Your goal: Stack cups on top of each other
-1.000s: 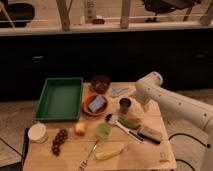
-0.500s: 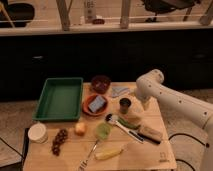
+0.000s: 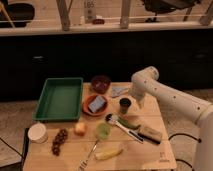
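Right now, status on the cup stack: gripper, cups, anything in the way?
Gripper low, just right of dark cup. Green cup apart, nearer the front edge; not stacked. Utensil lies between the cups.

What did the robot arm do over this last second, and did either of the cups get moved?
The arm edged slightly left and back, so its gripper now sits close beside the dark grey-brown cup, at that cup's right. Nothing appears to have been picked up or let go. The dark cup, the lime green cup, the dark red bowl and the green tray stayed put.
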You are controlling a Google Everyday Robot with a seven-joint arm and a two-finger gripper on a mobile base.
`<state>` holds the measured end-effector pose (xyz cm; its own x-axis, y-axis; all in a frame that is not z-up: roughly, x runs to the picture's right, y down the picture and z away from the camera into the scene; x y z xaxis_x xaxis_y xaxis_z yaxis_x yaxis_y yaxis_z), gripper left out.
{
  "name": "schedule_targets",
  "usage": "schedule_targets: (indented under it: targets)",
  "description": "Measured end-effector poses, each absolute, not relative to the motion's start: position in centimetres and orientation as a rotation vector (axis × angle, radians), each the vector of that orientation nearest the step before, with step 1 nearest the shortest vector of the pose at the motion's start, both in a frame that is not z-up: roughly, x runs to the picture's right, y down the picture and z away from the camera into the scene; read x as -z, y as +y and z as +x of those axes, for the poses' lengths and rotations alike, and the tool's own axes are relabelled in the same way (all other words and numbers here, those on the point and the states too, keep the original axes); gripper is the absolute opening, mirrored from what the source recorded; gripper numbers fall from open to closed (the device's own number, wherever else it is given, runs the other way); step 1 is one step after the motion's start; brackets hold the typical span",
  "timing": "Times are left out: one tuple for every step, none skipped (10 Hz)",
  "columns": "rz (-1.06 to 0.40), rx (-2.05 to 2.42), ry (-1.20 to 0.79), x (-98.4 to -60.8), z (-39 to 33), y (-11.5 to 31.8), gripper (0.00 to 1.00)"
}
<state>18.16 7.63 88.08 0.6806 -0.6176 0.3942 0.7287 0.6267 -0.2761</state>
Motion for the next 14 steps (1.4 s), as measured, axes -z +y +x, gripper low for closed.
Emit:
schedule_targets:
  targets:
    - [-0.441, 0.797, -0.288, -88.0, 17.8, 7.6, 0.8]
    - [-0.451, 0.823, -0.309, -87.9, 17.1, 7.7, 0.8]
    - [-0.458, 0.842, -0.324, -87.8, 16.7, 7.8, 0.8]
    - [-0.468, 0.856, -0.334, -87.6, 16.4, 7.9, 0.8]
    - [-0.487, 0.876, -0.348, -87.5, 16.0, 8.2, 0.8]
    - [-0.499, 0.889, -0.354, -87.4, 15.7, 8.4, 0.8]
    - [-0.516, 0.907, -0.361, -87.3, 15.3, 8.5, 0.8]
    - [-0.535, 0.924, -0.367, -87.2, 15.0, 8.7, 0.8]
    - [-0.547, 0.932, -0.369, -87.2, 14.9, 8.8, 0.8]
    - [-0.56, 0.94, -0.37, -87.2, 14.9, 8.9, 0.8]
    - [-0.568, 0.948, -0.372, -87.2, 14.7, 9.0, 0.8]
    - [-0.574, 0.955, -0.373, -87.2, 14.4, 9.1, 0.76]
    - [-0.578, 0.954, -0.371, -87.2, 14.4, 9.1, 0.69]
    - [-0.581, 0.953, -0.367, -87.1, 14.5, 9.2, 0.59]
